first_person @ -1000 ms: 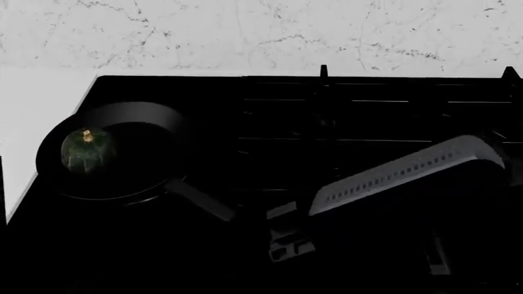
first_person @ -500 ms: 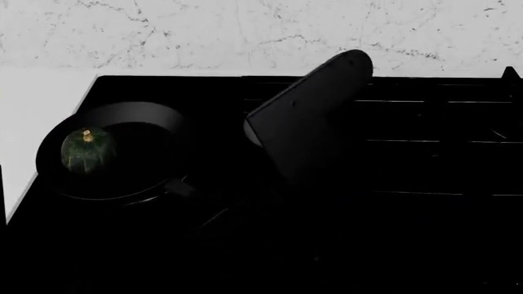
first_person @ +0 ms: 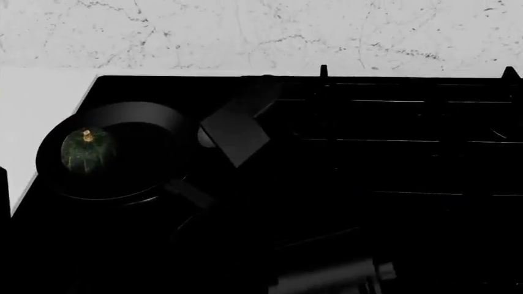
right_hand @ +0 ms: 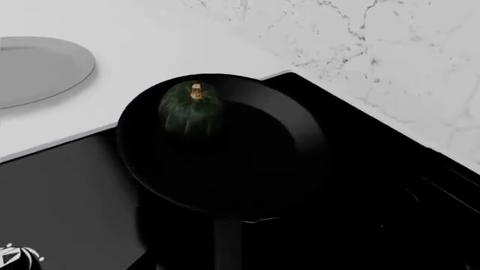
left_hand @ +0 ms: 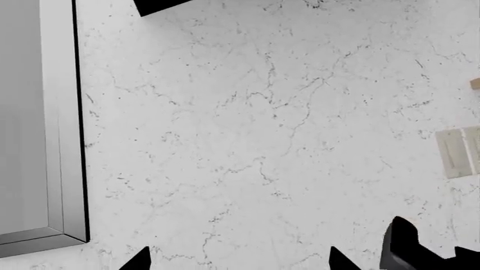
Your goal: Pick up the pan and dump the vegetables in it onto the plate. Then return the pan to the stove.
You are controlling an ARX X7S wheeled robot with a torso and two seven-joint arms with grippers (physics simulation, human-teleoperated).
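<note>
Right gripper: near the short black handle [right_hand: 226,242], lower centre of right wrist frame; finger state cannot tell, nothing held.
Small round black frying pan [first_person: 114,153]: left of head frame, on glossy black gas cooktop [first_person: 408,165], not lifted.
Small dark green squash [right_hand: 190,101]: inside pan, far side.
Round light grey plate [right_hand: 37,70]: upper left, empty.
Left gripper: facing marble wall [left_hand: 262,140]; fingers cannot tell.
Progress: nothing done; grasp, dump, return all left.
</note>
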